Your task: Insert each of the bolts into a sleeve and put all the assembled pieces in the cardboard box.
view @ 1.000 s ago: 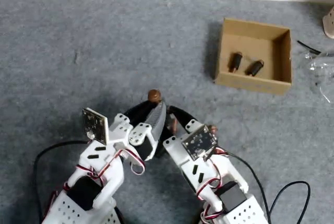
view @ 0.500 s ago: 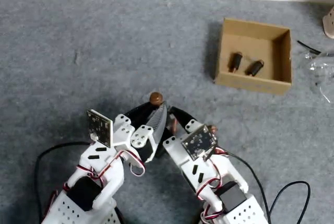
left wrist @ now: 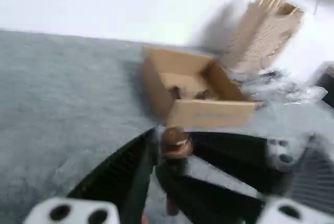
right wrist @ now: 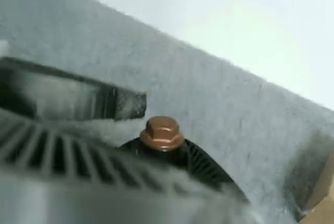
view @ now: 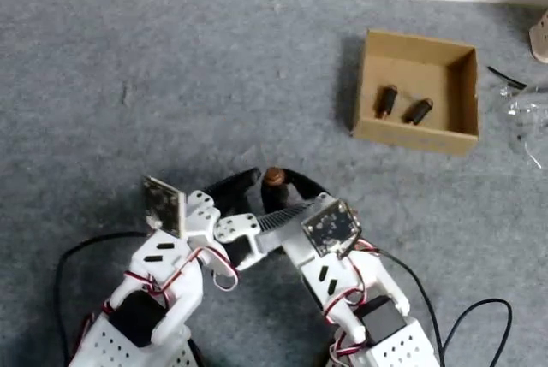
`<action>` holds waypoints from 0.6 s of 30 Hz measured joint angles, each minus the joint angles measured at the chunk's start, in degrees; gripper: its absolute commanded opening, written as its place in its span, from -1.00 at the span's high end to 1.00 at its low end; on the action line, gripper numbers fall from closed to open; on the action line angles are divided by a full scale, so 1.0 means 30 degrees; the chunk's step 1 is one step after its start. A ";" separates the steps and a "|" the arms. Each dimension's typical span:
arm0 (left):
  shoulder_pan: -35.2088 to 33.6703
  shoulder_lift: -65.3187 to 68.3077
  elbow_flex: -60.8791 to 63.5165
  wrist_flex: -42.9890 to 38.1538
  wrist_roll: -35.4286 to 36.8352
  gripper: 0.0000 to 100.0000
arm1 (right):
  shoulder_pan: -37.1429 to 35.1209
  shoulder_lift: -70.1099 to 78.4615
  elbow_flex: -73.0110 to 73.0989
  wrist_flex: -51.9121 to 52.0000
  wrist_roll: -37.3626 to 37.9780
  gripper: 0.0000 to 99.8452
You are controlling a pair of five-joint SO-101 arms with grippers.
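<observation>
A bolt with a brown hex head (view: 273, 176) stands head up where the two grippers meet at the table's middle front. My left gripper (view: 260, 186) is opening around the bolt (left wrist: 175, 141), its black fingers on either side of the shaft. My right gripper (view: 289, 189) presses in from the other side, shut on a dark sleeve (left wrist: 172, 171) just under the head. The bolt head (right wrist: 163, 132) sits on top of that black part. The cardboard box (view: 368, 85) stands at the back right with two assembled pieces (view: 387, 100) (view: 418, 111) lying in it.
Clear plastic and a black cable (view: 518, 97) lie right of the box. A light wooden object (left wrist: 271, 20) stands behind the box (left wrist: 209, 113). Grey carpet (view: 171, 76) stretches open to the left and between the grippers and the box.
The left gripper has opened and let go of the bolt, leaving its head at the right gripper's fingers. The right gripper has turned slightly toward it.
</observation>
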 measured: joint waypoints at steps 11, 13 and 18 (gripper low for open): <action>-0.5158 0.0059 0.0000 -0.0557 0.3136 0.23 | 0.0586 0.0000 0.0000 0.0000 0.0000 0.99; -0.6066 0.0059 0.0000 -0.0645 0.3897 0.23 | 0.0850 0.0000 0.0000 0.0000 0.0000 0.99; -0.7004 0.0059 0.0000 -0.0645 0.4278 0.23 | 0.1993 0.0000 0.0000 0.0000 0.0000 0.99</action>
